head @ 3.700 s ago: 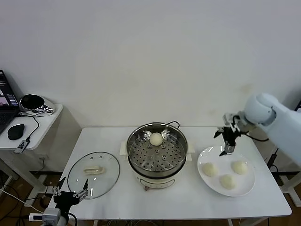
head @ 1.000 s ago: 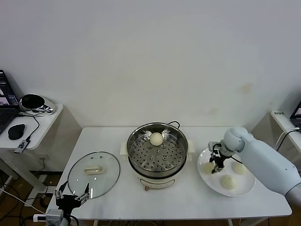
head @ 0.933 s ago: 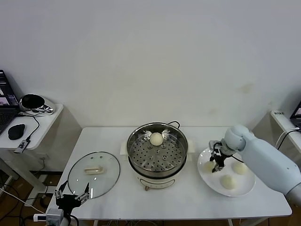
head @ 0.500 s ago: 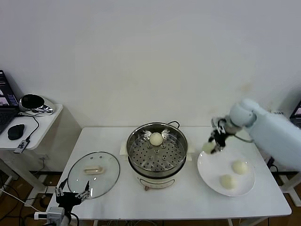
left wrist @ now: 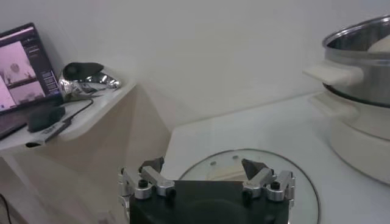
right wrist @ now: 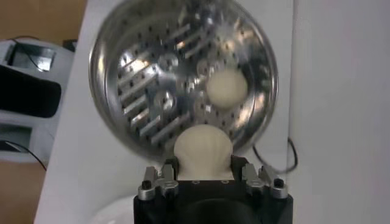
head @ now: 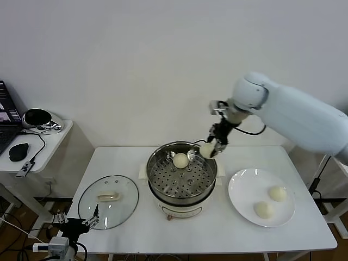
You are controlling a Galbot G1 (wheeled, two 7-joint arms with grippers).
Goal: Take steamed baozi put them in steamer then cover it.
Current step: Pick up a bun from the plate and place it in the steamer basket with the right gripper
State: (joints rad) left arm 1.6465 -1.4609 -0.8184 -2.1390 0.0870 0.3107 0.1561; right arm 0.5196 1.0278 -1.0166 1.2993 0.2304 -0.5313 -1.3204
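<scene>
Four steamed baozi: one on the steamer (head: 181,174) tray (head: 180,160), two on the plate (head: 261,205), one clamped in my right gripper (head: 208,150), now raised from the plate to the steamer's rim. Left gripper (head: 75,223) parked, open, near the cover (head: 108,202).
</scene>
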